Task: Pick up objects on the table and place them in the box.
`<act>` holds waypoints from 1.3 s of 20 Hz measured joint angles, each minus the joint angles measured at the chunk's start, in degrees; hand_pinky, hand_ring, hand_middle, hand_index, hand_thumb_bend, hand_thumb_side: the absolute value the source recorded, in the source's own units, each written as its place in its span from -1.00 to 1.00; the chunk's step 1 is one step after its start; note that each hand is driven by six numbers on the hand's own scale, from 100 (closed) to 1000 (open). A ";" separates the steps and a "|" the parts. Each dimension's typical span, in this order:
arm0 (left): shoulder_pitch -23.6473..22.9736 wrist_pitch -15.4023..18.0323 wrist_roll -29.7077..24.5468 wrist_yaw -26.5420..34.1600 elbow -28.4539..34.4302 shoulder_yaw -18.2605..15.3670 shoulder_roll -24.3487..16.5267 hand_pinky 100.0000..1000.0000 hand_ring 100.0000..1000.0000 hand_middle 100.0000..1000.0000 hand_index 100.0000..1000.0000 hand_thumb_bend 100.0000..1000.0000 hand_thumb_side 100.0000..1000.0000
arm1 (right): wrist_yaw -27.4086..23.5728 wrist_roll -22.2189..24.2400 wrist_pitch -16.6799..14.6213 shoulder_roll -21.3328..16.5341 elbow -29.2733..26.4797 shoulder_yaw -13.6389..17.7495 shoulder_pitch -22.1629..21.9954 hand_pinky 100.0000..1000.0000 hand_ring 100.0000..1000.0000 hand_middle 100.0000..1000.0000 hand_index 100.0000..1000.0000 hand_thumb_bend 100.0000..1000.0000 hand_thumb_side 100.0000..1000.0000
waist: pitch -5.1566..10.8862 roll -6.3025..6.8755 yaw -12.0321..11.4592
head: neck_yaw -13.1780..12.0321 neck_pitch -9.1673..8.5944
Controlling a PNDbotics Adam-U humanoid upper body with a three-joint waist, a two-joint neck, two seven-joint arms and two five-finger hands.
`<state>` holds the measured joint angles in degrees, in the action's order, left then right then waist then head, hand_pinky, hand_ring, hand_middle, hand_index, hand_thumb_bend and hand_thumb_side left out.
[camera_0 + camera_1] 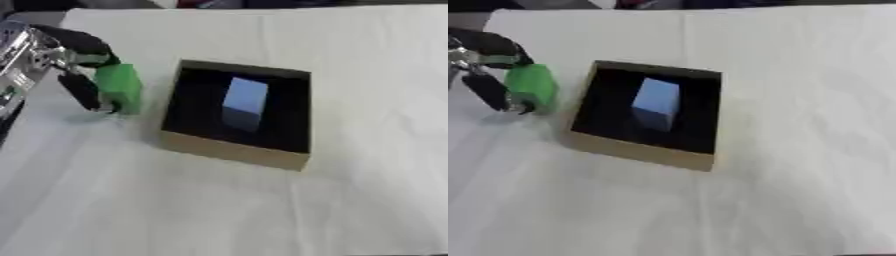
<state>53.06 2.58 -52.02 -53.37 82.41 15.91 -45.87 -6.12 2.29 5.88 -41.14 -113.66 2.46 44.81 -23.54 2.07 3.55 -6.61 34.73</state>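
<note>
Box [234, 152] walls are seen as tan cardboard around a black inside; the near wall is the part shown most fully, and the box lies rectangular and slightly askew on the white cloth [219, 215] that covers the table. Inside the box, near its middle, a pale blue block [244, 103] is seen standing on the black floor, well apart from every wall; its lighter face is turned up and its nearer face is in shade.

Just left of the box, a green block [120, 87] is held by the left hand [83, 65]. Dark fingers [81, 44] are curled over the block's top and the thumb is set against its left side, so that the block is pinched between them. Whether the block touches the cloth cannot be told; a faint shadow is seen under it. A small gap is kept between the block and the box's left wall.

The silver wrist of the left arm is cut off by the view's left edge. The right hand is not shown in either view.

Beyond the box, the cloth's far edge is reached, and dark, blurred shapes behind it cannot be made out.
</note>
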 measured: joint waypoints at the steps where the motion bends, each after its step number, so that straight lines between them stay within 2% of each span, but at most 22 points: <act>1: 0.33 -0.14 0.01 0.09 0.55 -0.15 0.00 0.71 0.53 0.23 0.54 -0.77 -0.12 | 0.00 -0.02 0.02 0.00 0.00 0.00 0.00 0.82 0.74 0.45 0.67 -0.55 0.01 | 0.07 0.00 -0.01 | 0.05 0.00; 7: 3.13 -0.38 -0.03 1.75 5.40 -0.10 1.19 0.70 0.52 0.23 0.53 -0.83 -0.09 | -0.01 -0.22 0.14 0.00 0.00 0.03 -0.21 0.82 0.74 0.45 0.66 -0.56 0.00 | 0.50 0.01 -0.37 | 0.35 0.39; 13: 6.29 0.06 0.04 4.20 8.52 2.39 4.60 0.71 0.52 0.24 0.53 -0.83 -0.06 | -0.02 -0.33 0.24 0.00 0.00 0.25 -0.44 0.82 0.74 0.45 0.66 -0.56 0.00 | 0.63 -0.03 -0.37 | 0.65 0.51; 26: 9.70 1.04 0.02 5.23 7.97 7.30 11.95 0.71 0.54 0.28 0.55 -0.82 0.00 | -0.03 -0.10 0.49 0.52 0.00 0.33 -0.44 0.82 0.74 0.44 0.66 -0.58 0.01 | 0.73 -0.02 -0.35 | 0.63 0.53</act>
<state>62.76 3.62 -51.99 -48.14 90.38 23.22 -33.92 -6.15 2.19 6.37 -40.62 -113.66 2.79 44.37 -22.81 2.05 3.19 -5.98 35.26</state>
